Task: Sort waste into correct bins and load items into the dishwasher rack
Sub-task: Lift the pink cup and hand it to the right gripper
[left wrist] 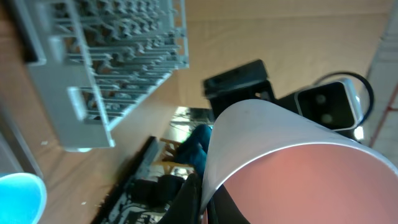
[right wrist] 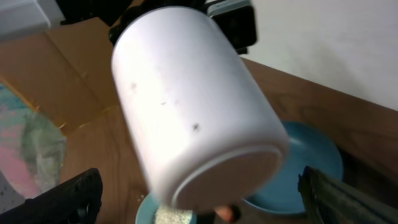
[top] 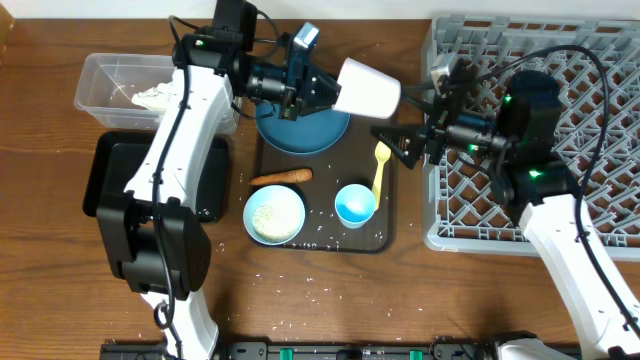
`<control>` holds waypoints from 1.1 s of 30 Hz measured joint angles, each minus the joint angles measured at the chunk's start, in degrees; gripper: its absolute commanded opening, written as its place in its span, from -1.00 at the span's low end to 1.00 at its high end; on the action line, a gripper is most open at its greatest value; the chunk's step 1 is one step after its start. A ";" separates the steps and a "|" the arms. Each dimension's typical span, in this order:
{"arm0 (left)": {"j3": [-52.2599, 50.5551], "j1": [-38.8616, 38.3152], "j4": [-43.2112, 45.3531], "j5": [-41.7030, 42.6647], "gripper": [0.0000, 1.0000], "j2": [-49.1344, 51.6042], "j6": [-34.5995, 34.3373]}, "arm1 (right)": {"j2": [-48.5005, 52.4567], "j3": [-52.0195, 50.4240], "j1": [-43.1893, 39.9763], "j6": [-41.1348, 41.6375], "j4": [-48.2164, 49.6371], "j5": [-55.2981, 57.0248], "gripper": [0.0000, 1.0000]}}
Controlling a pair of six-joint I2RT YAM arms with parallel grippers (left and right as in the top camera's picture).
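surface: brown wooden table (top: 40, 100), loose rice grains (top: 300, 300) scattered near the front.
my left pincer (top: 325, 90): pressed tight on the rim of the pink cup (top: 368, 88).
pink cup: held off the table and tipped on its side over the right edge of the blue plate (top: 310, 135). The base points toward the rack (top: 600, 60). Pale outside, pink inside.
my right pincer (top: 385, 140): spread wide, pinching nothing. It hangs just left of the rack, above the yellow spoon (top: 380, 170). The cup base is near it, not touching.
serving tray (top: 388, 215): dark brown. It carries the plate, carrot (top: 281, 177), bowl (top: 274, 215) with rice in it, light-blue cup (top: 355, 204) and spoon.
clear tub (top: 100, 75): far left, crumpled napkin (top: 155, 97) inside.
black tray (top: 105, 180): just in front of the tub, partly under my left arm; contents unclear.
rack: grey lattice crate at the right. I can't see anything loaded where it shows.
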 measured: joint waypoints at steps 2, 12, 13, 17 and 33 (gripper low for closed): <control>0.00 -0.74 -0.02 1.09 -0.88 0.00 0.00 | 0.20 0.00 0.37 -0.02 1.57 -0.63 0.98; 0.00 -3.37 -0.02 2.67 -0.87 0.00 0.00 | 0.20 0.00 0.55 -0.20 5.66 -2.78 0.32; 0.00 -3.37 -0.02 2.71 -0.87 0.00 0.00 | 0.20 0.00 0.57 -0.35 5.70 -2.97 0.22; 0.00 -3.17 -0.11 3.19 -0.74 0.00 0.04 | 0.20 0.00 0.33 -0.13 5.68 -3.72 0.05; 0.00 -3.26 0.00 -0.28 -0.66 0.00 0.44 | 0.20 0.02 -7.41 0.92 2.93 -6.64 0.07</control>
